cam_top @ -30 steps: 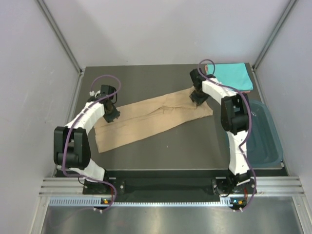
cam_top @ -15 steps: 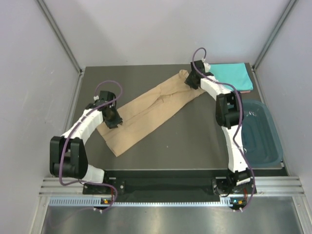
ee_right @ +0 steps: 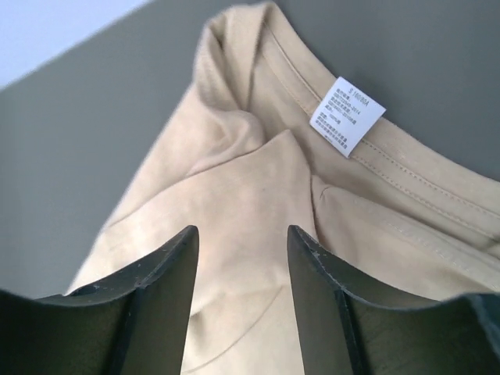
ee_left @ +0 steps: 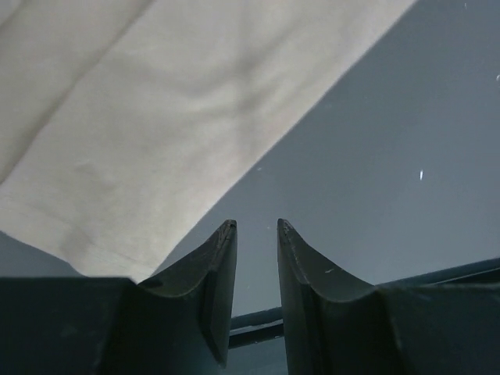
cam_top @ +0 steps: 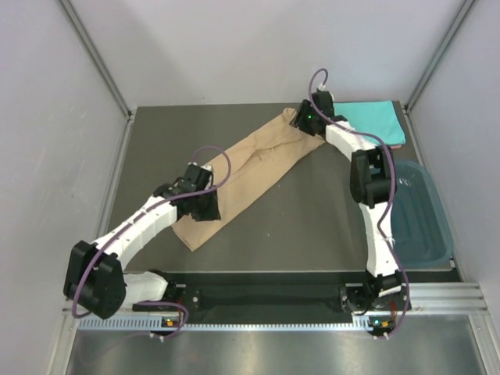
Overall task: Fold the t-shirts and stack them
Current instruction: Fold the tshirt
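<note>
Left end effector (ee_left: 256,225) apart, empty, beside hem of tan t-shirt (cam_top: 258,160) on worktop (cam_top: 312,215). Right end effector (ee_right: 242,232) apart, empty, over collar.

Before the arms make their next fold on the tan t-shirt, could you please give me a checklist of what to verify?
1. The left fingers are open and empty: ok; only bare table shows between them.
2. The right fingers are open: ok; they are spread over the tan t-shirt near its white label.
3. The right fingers touch the cloth: cannot tell.
4. The tan t-shirt lies as one long flat strip: ok.
5. The turquoise t-shirt sits folded at the far right corner: ok.
6. The strip is clear of the dark tub: ok.
</note>
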`<state>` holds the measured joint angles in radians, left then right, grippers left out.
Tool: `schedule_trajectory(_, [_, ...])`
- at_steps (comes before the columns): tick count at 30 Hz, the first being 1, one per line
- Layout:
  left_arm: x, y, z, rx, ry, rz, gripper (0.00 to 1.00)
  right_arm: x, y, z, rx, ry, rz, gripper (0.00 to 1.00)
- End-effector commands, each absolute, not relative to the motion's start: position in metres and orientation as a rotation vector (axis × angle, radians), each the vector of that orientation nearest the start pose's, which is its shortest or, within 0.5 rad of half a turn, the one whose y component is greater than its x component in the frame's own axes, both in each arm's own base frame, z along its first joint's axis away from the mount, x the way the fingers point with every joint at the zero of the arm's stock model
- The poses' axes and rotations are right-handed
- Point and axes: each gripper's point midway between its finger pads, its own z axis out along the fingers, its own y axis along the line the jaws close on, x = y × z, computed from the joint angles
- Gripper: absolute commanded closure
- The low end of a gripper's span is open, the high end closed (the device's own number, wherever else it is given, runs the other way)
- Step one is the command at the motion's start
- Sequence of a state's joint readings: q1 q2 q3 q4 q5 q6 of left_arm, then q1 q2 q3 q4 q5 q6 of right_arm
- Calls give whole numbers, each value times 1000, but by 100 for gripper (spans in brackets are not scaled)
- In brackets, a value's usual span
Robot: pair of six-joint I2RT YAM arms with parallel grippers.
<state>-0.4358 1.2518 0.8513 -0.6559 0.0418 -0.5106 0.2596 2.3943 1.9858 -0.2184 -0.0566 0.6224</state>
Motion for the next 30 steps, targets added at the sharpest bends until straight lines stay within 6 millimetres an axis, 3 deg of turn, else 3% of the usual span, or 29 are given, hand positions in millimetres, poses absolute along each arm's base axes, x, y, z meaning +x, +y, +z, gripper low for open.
schedule_trajectory(1, [237, -153, 95, 47, 2638, -296, 67, 620, 182, 204, 394, 1952, 689, 49])
schedule_trajectory(5, [224, -168, 90, 160, 2649, -225, 67, 610, 159, 205, 503, 1966, 641, 48])
schedule_trajectory(9, [210, -175, 82, 228, 2649, -161, 65, 595, 136, 176, 623, 2064, 528, 50])
schedule_trajectory(16, [196, -178, 55, 330, 2695, 11, 64, 579, 122, 130, 720, 2145, 465, 52])
schedule_trajectory(30, [203, -168, 40, 339, 2674, 233, 63, 570, 110, 73, 821, 2229, 369, 54])
